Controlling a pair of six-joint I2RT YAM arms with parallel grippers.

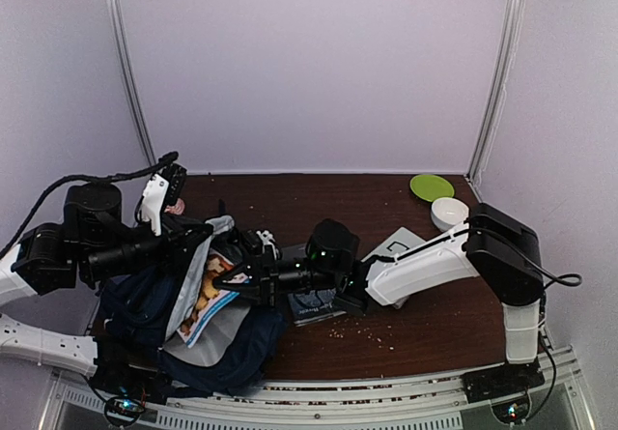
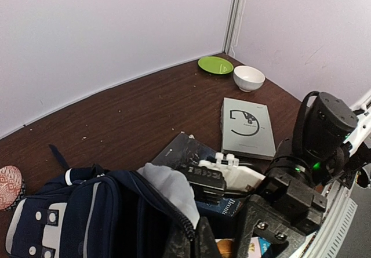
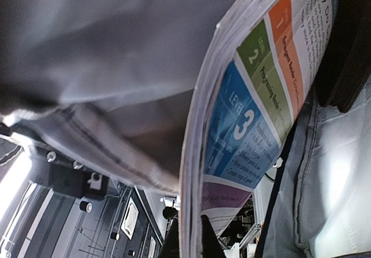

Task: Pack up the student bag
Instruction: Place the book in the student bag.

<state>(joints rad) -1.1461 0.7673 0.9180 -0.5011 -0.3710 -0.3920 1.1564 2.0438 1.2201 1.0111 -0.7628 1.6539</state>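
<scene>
Top external view, items as we log them.

1. We place the student bag (image 1: 246, 338) at the near left corner of the worktop (image 1: 319, 203). It is navy and slumped, its mouth is open, and pale grey lining (image 1: 220, 229) shows at the rim.
2. We find the left gripper (image 2: 191, 243) at the bag's mouth. In the left wrist view its fingers press together over the zip edge, so we enter it as clamped on the student bag. The tips sit at the bottom of that view, so the hold is only partly seen.
3. The right gripper (image 1: 235, 273) comes in on an arm stretched across from the right. We enter it as closed on the paperback (image 1: 205, 293). In the right wrist view the page edges run between its fingers, and the cover carries coloured bands, one of which reads "Level 3".
4. We note the paperback tilted in the bag's mouth, against the lining.
5. The dark book (image 1: 314, 304) lies flat just right of the bag, under the right arm.
6. The grey book (image 2: 248, 127) lies flat beyond the dark book.
7. The green plate (image 1: 432, 186) and the white bowl (image 1: 449, 213) stand just beside each other at the far right corner.
8. The pink patterned item (image 2: 8, 185) lies left of the bag and is cut off by the edge of the left wrist view.
9. We see crumbs (image 1: 367, 329) scattered on the worktop.
</scene>
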